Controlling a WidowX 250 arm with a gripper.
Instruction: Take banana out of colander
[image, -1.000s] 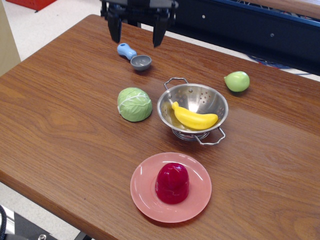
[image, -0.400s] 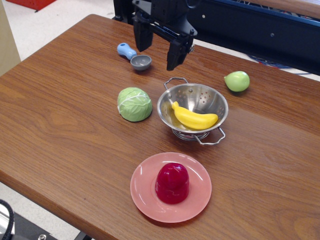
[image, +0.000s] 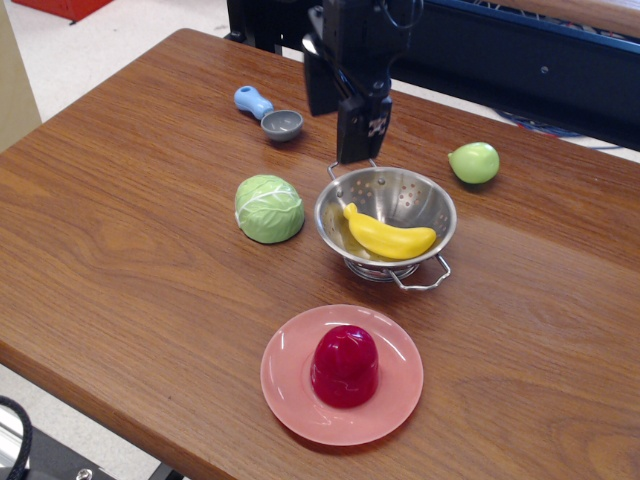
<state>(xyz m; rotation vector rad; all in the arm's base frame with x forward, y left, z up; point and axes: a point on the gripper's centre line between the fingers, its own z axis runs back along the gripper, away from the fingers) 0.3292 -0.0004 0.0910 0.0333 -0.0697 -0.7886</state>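
Observation.image shows the gripper (image: 342, 118) hovering empty above the colander's (image: 424, 197) far rim, jaws apart. Inside lies the banana (image: 390, 237), untouched. Looks like the approach step; next it needs to come forward and down, fingers straddling the fruit.

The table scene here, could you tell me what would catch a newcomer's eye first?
Probably the bright yellow banana lying inside the shiny steel colander near the middle of the wooden table. Just behind it, the dark gripper hangs above the colander's far rim. At the front, a glossy red dome-shaped object sits on a pink plate, and a green cabbage rests left of the colander.
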